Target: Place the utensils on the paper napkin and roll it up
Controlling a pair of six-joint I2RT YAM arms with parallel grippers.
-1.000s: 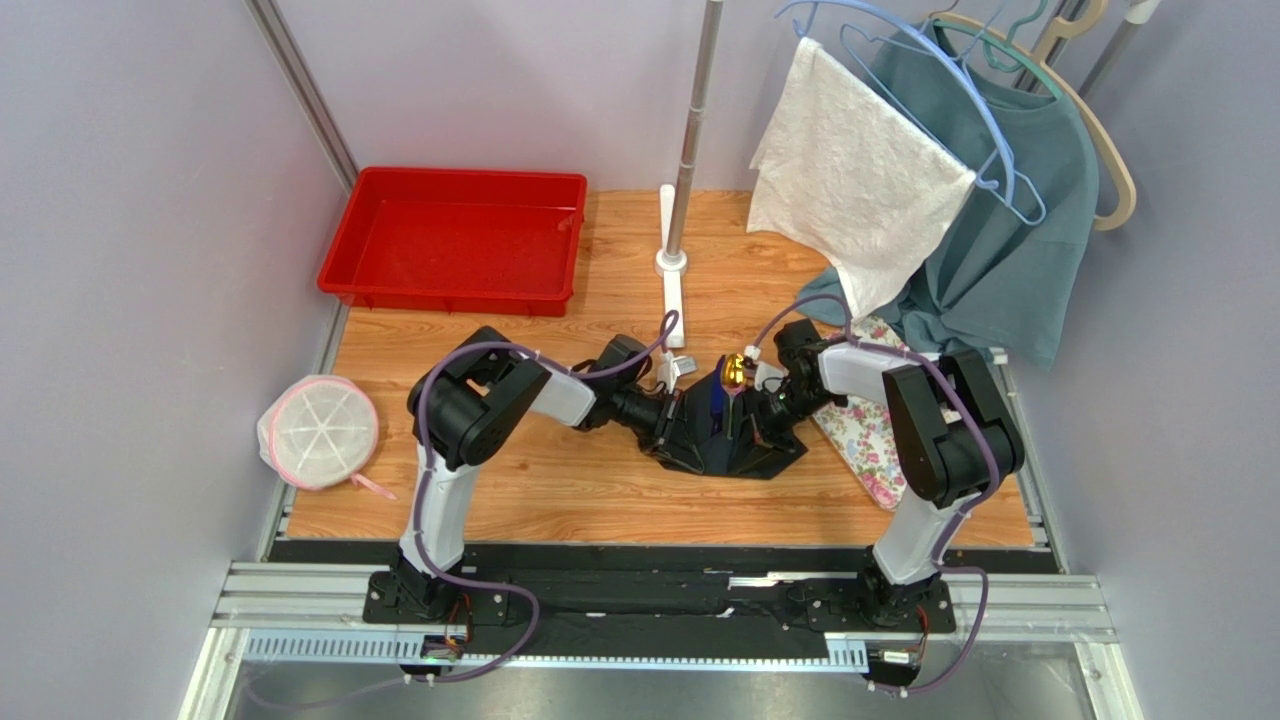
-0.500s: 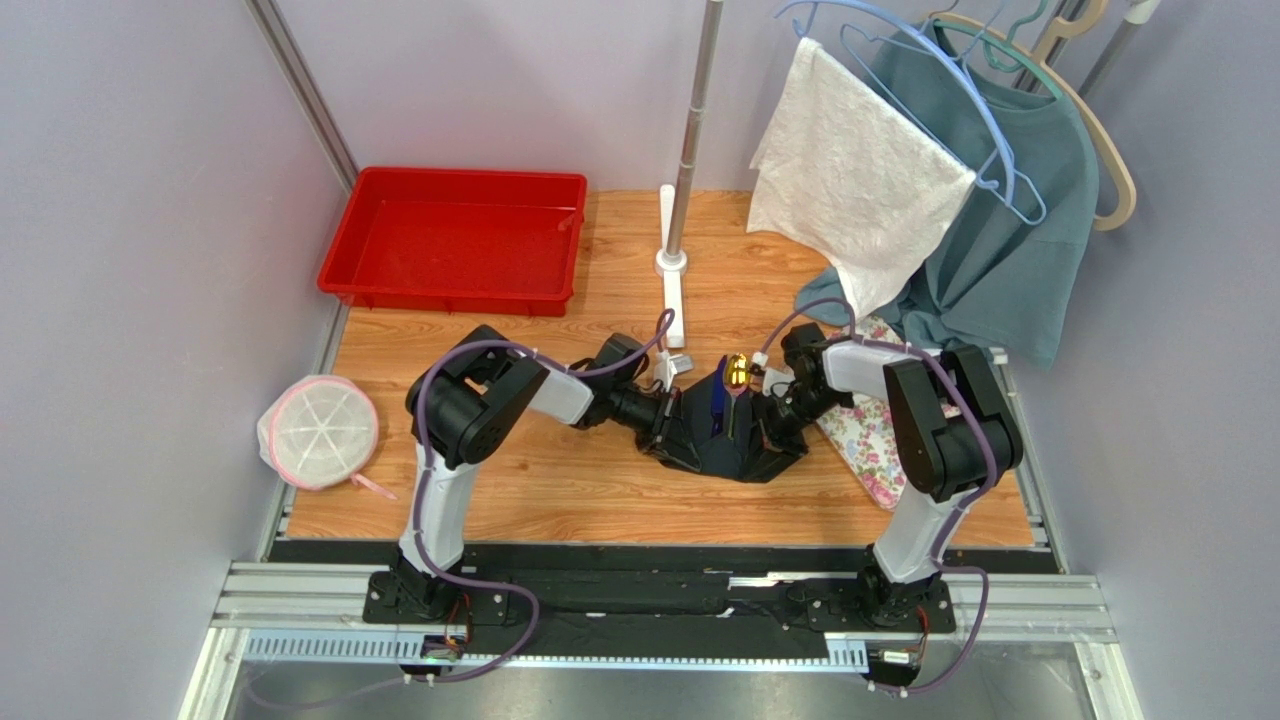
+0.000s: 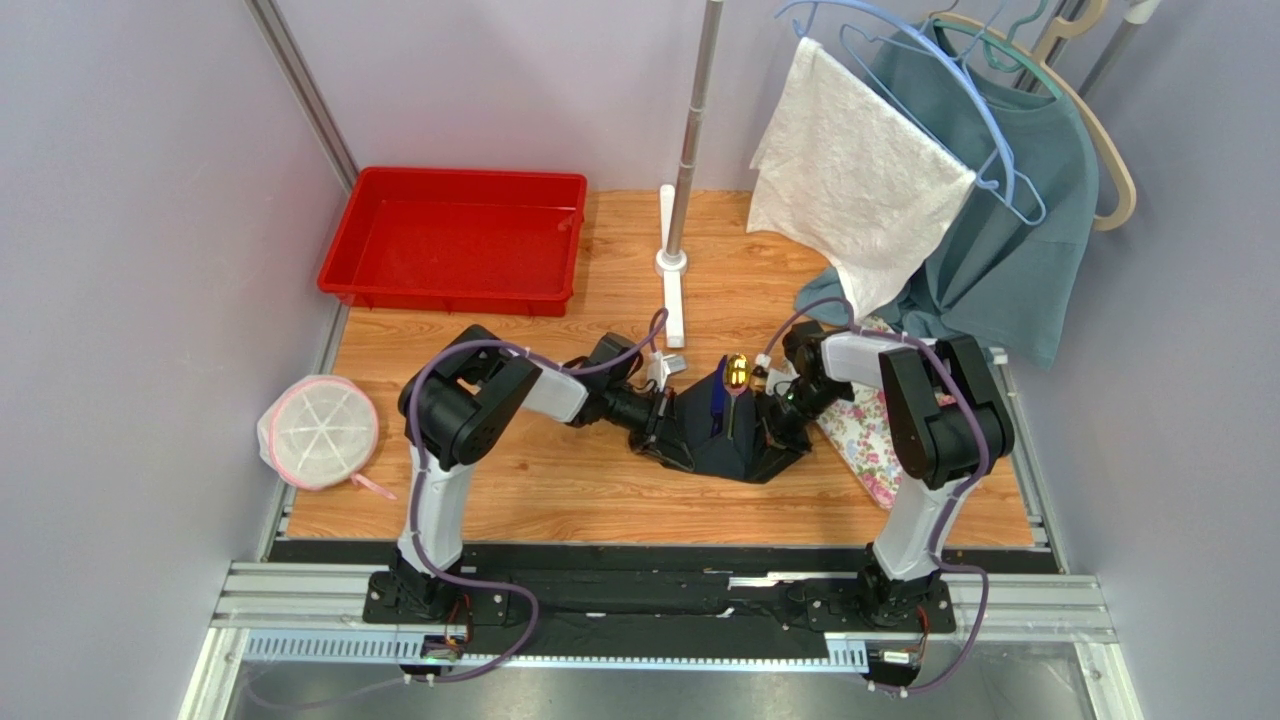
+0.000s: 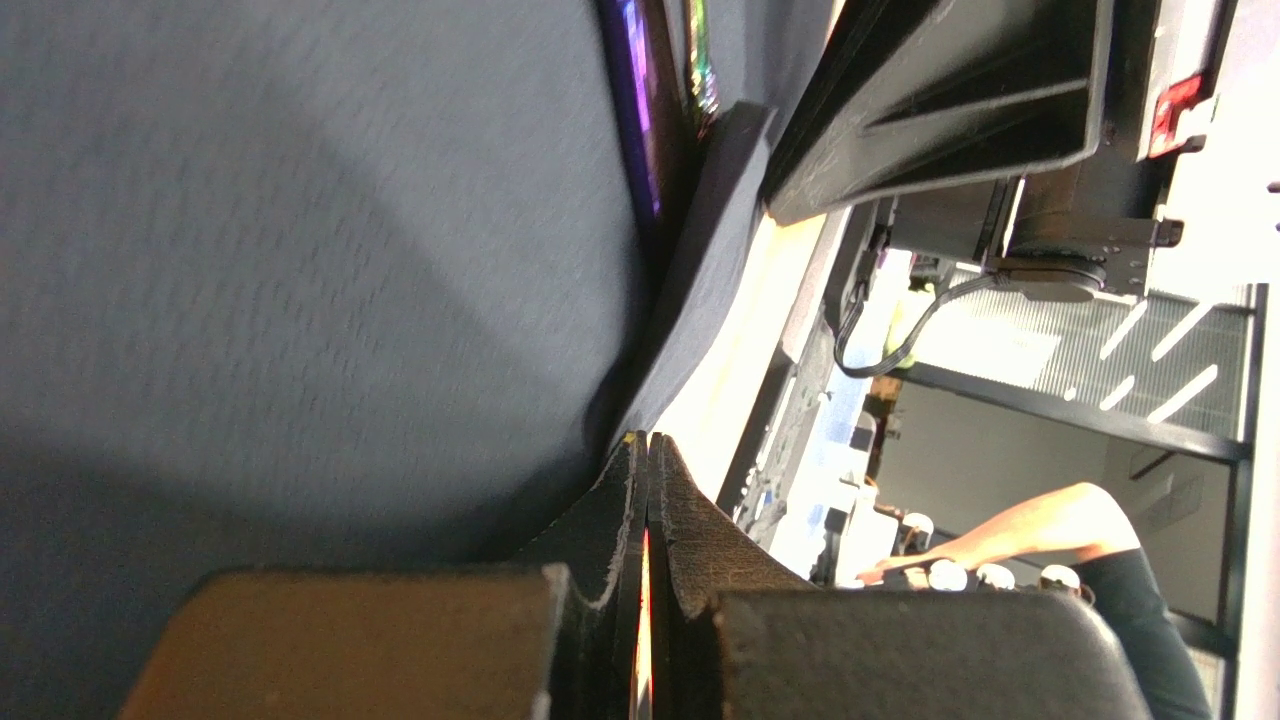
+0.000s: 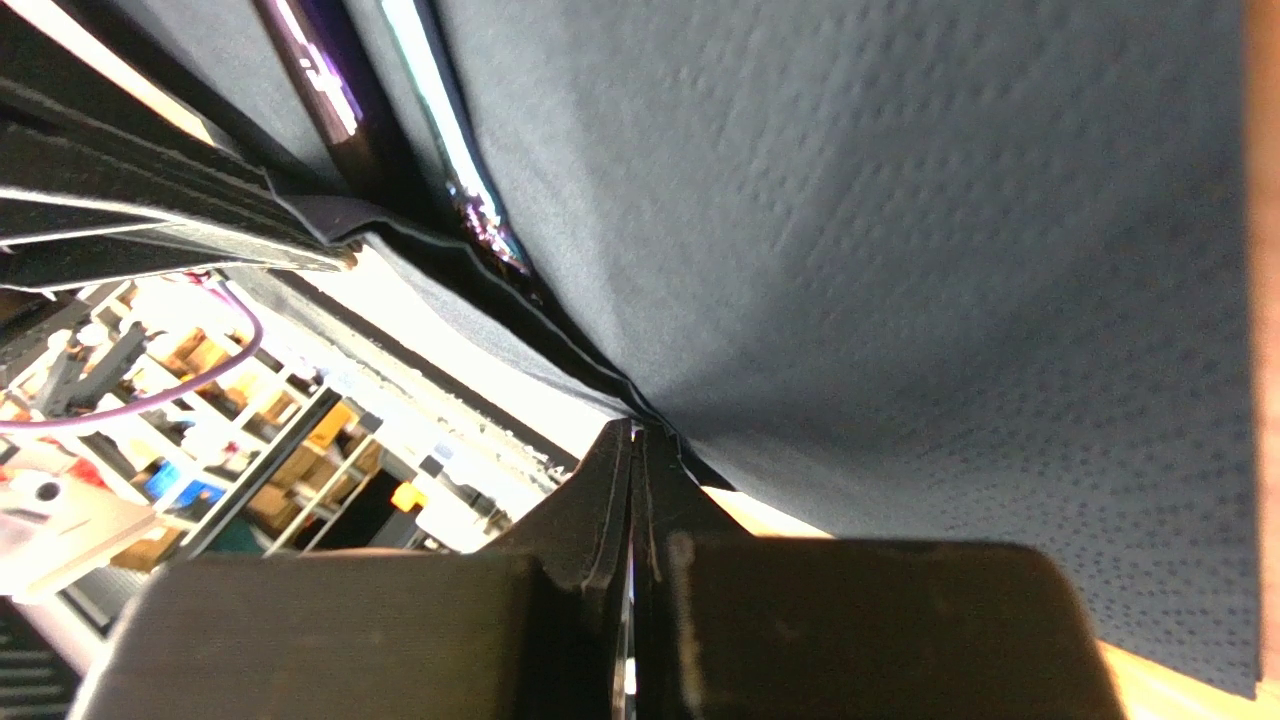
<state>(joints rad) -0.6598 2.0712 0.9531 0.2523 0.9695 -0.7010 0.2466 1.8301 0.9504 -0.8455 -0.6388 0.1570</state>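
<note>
Wooden table [image 3: 601, 488] under black paper napkin [image 3: 706, 447] — lilac walls [image 3: 135, 225] around.

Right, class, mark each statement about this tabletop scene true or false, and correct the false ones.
1. The utensils lie on the paper napkin. True.
2. The utensils sit in the red tray. False: they are on the napkin, well away from the tray.
3. The left gripper and the right gripper are both shut, each at an edge of the napkin. True.
4. The white cloth lies flat on the table. False: it hangs up at the back right.
5. The floral mat is on the left gripper's side. False: it lies on the right gripper's side, beside the napkin.
</note>
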